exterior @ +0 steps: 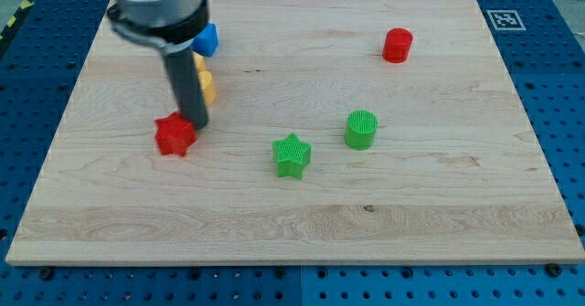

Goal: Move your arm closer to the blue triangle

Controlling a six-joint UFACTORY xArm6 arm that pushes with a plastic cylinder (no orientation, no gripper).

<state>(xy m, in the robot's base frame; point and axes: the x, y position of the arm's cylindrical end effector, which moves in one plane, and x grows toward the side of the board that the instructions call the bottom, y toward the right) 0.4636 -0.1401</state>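
Observation:
A blue block (207, 39) sits near the view's top left, partly hidden behind my arm; its shape cannot be made out fully. My tip (197, 124) rests on the board well below it, touching the upper right of a red star block (175, 135). A yellow block (204, 79) lies between the blue block and my tip, half hidden by the rod.
A green star (292, 154) and a green cylinder (361, 129) lie at the middle. A red cylinder (398, 45) stands at the view's top right. The wooden board (439, 215) ends on blue pegboard all round.

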